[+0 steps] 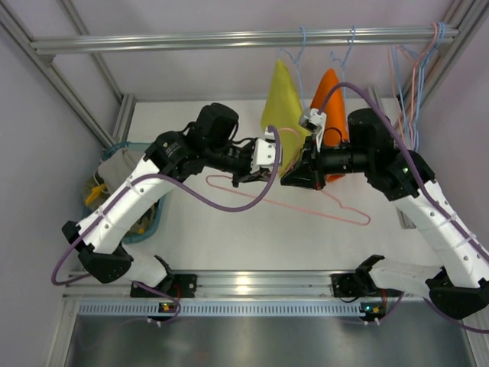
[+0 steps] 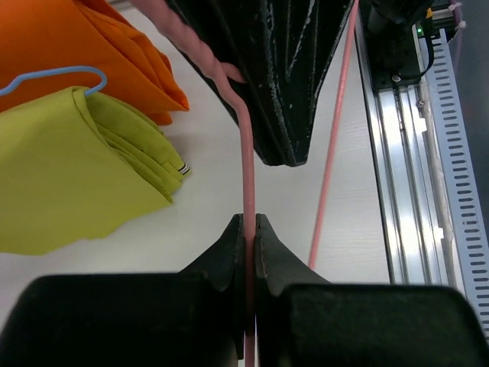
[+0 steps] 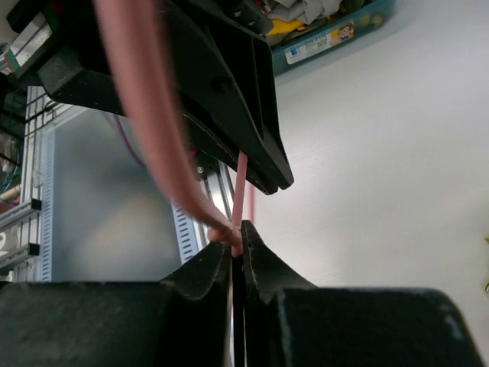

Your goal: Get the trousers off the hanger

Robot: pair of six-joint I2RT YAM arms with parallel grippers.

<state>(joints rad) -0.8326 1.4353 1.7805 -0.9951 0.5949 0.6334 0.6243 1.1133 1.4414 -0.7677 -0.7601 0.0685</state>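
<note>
Over the surface (image 1: 229,237), our left hand (image 2: 250,225) and right hand (image 3: 238,237) clamp the bare pink hanger (image 2: 247,153); trousers (image 1: 114,162) lie in a basket (image 1: 144,235) left of it.

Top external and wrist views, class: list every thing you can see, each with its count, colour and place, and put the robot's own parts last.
table: one, white, under the arms
rail: one, silver, across the top
blue hangers: two, blue, hooked on the rail
yellow-green garment: one, yellow-green, on a blue hanger
orange garment: one, orange, on the blue hanger to its right
spare hangers: several, blue and pink, right end of the rail
pink hanger: one, pink, bare, over the table
basket: one, teal, table's left edge
clothes: count unclear, pale grey and yellow, in the basket
left gripper: one, black, shut on the pink hanger
right gripper: one, black, shut on the pink hanger
</note>
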